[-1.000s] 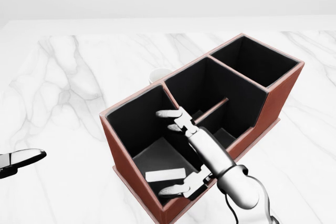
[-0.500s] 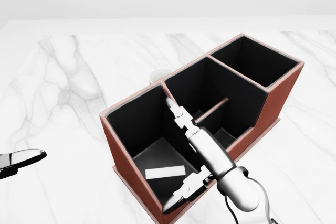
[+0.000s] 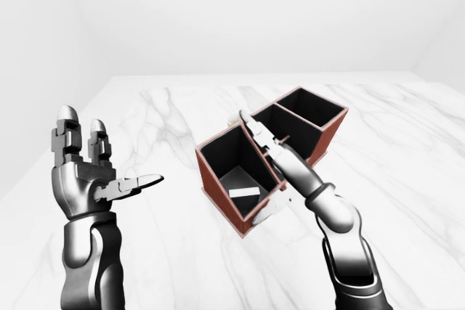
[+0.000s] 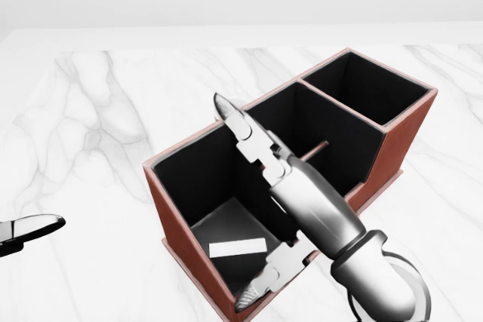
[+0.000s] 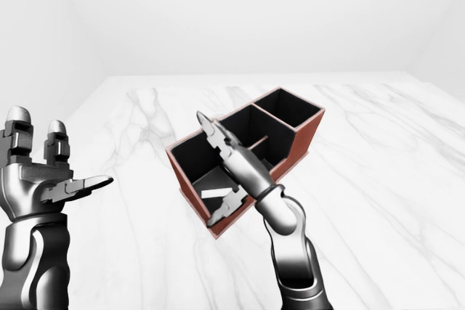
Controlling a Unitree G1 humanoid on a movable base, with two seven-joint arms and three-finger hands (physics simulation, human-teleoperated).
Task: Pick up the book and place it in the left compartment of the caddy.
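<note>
White book (image 4: 238, 248) flat in caddy (image 4: 392, 145) left compartment, R hand (image 4: 264, 209) fingers spread above, empty, L hand (image 3: 91, 179) open.

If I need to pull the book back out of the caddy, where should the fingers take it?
The book lies flat on the floor of the caddy's left compartment, walled all round. Likely best from straight above: right hand, now open over it, reaching down to pinch its long edges across the narrow width.
</note>
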